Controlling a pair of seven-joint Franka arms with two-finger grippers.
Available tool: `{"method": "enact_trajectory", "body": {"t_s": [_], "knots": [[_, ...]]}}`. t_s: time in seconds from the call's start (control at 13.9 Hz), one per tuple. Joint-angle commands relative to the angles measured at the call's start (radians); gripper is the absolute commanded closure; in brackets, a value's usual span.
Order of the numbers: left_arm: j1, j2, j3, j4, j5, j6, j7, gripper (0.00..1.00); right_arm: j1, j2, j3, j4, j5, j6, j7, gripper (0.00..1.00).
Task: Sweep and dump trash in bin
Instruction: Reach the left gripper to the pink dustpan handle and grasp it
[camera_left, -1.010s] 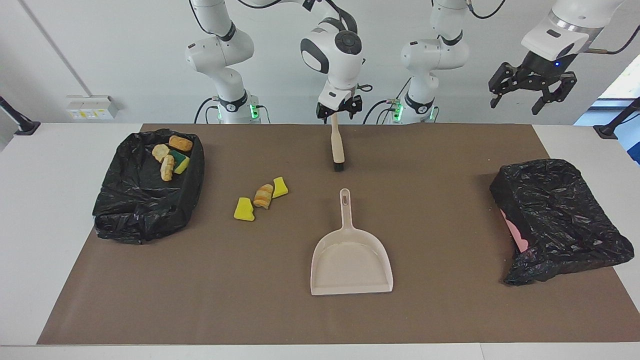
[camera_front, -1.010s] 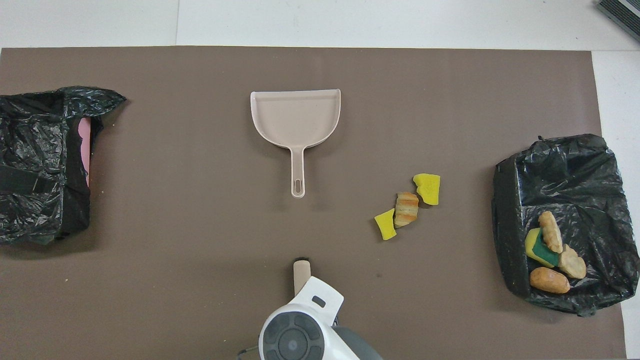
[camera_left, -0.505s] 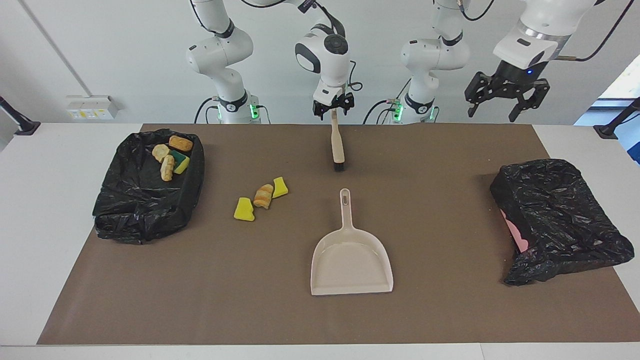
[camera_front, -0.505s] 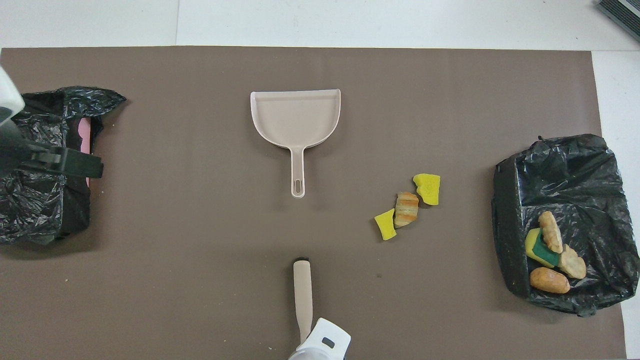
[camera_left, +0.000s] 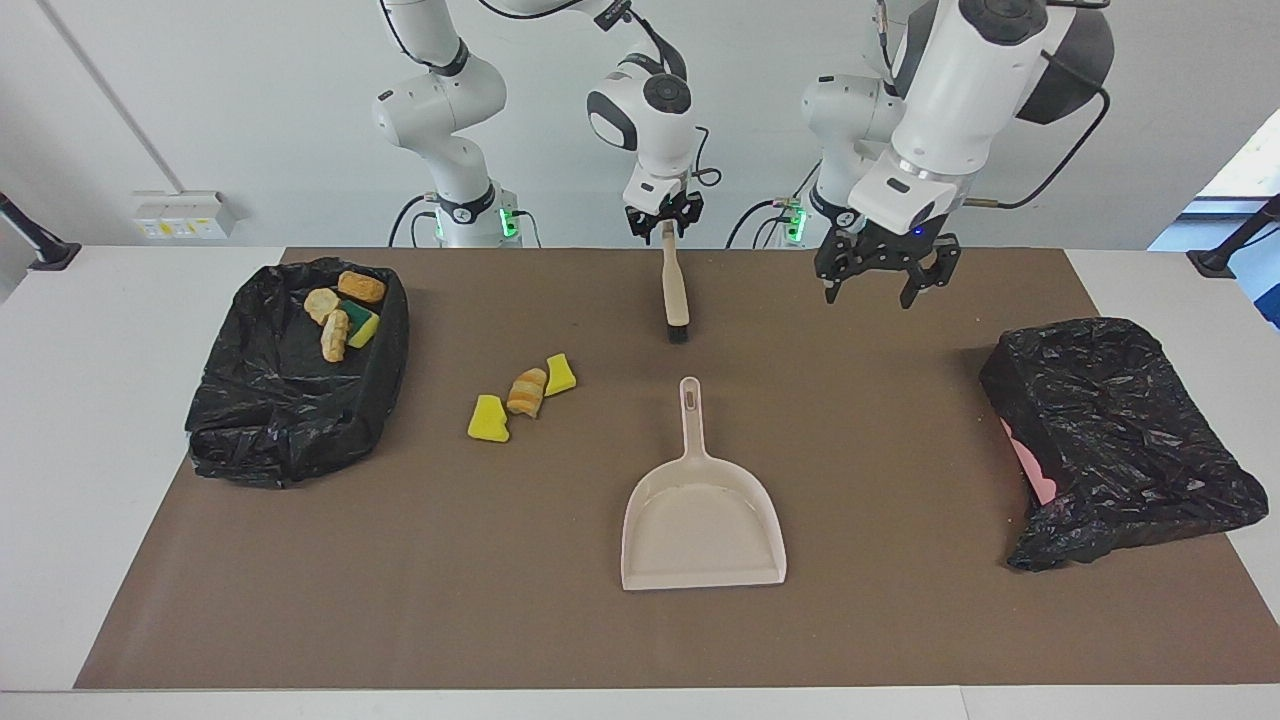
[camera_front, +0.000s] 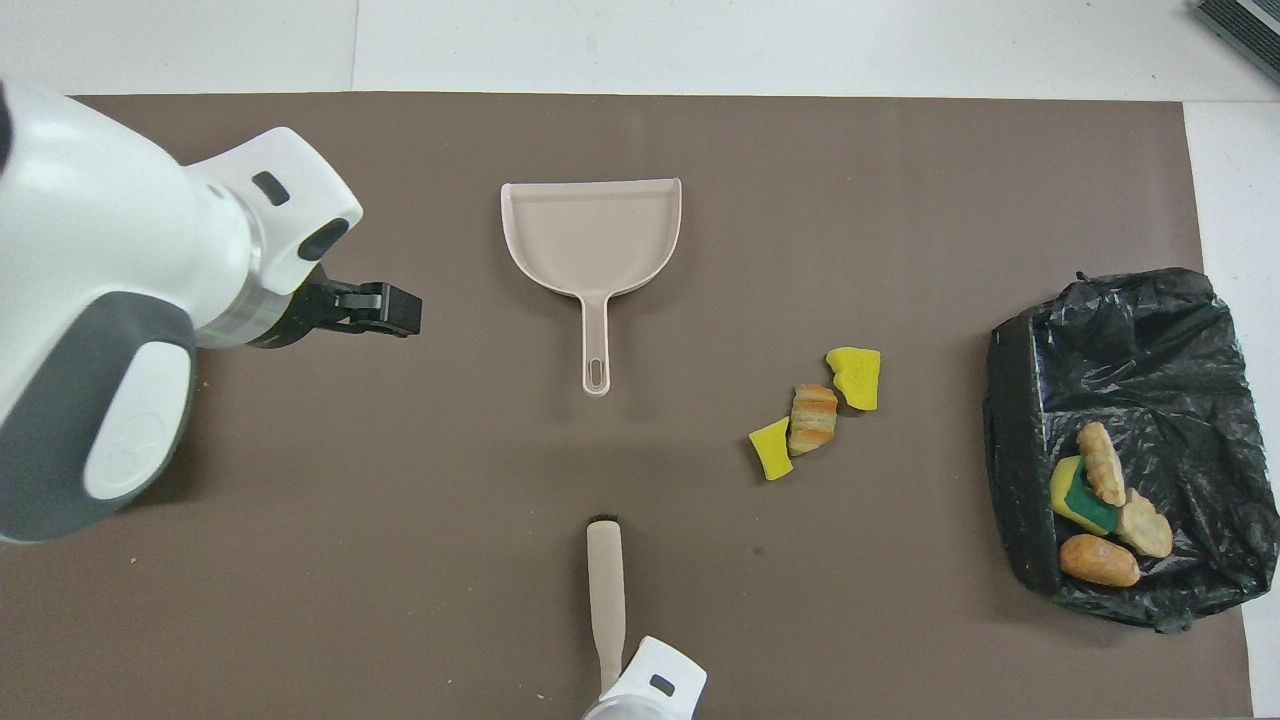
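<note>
Right gripper (camera_left: 664, 223): top centre of the facing view, fingers closing around the handle tip of the brush (camera_left: 675, 293); whether the grip is firm, I cannot tell.
Brush: lies on the brown mat (camera_left: 900, 620), bristle end toward the dustpan.
Left gripper (camera_left: 886, 277): upper right of centre in the facing view, in the air over bare mat, jaws spread wide, holding nothing.
Dustpan (camera_left: 702, 520): centre of the frame, flat on the mat, handle pointing at the brush.
Trash on mat (camera_left: 520, 395): three scraps, left of centre.
Trash in bin (camera_left: 344, 308): four scraps in the black-bagged bin (camera_left: 290, 400), left side.
Second bagged bin (camera_left: 1120, 440): right side.
</note>
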Motion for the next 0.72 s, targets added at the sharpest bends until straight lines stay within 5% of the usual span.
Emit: {"method": "enact_trajectory", "body": {"t_s": [0.0,0.07,0.14,0.43,0.65], "knots": [[-0.059,0.045,0.016,-0.018,0.012,0.068,-0.086,0.00,0.007,-0.001,-0.008,-0.014,0.029,0.030,-0.034,0.78],[-0.065,0.062,0.016,-0.018,0.012,0.094,-0.093,0.00,0.006,0.007,-0.008,-0.012,0.029,0.029,-0.038,0.95],[-0.076,0.085,0.016,-0.018,0.012,0.120,-0.096,0.00,0.003,0.020,-0.009,0.004,0.026,0.024,-0.044,1.00],[-0.159,0.206,0.016,-0.012,0.099,0.249,-0.253,0.00,-0.029,0.013,-0.017,0.029,0.010,-0.049,-0.100,1.00],[-0.191,0.275,0.016,-0.006,0.098,0.339,-0.284,0.00,-0.130,-0.091,-0.018,0.052,-0.009,-0.233,-0.191,1.00]]}}
